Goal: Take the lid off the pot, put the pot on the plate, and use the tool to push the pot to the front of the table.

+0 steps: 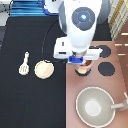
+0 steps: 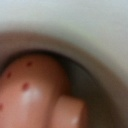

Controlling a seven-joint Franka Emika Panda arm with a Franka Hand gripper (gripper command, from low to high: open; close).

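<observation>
- The small round pink-tan pot (image 1: 82,70) is seen over the pinkish-brown stove counter (image 1: 120,75), directly beneath the white arm's gripper (image 1: 80,62), and only its lower edge shows below the hand.
- The flat round cream-yellow plate (image 1: 44,69) lies bare on the large black table (image 1: 30,100), well apart from the pot toward the exterior view's left, so the pot is judged not yet moved onto it.
- The small cream-white slotted spatula (image 1: 23,64) rests just beside the plate, on the side away from the pot, and appears untouched.
- The pale pink lid is off the pot.
- The wrist view is filled by a pinkish rounded shape with red spots (image 2: 30,85) against a pale curved wall, too close to identify surely.
- How far the gripper is spread, and whether anything is held, cannot be told.
- A large grey-beige sink basin sits near the pot, toward the exterior view's bottom.
</observation>
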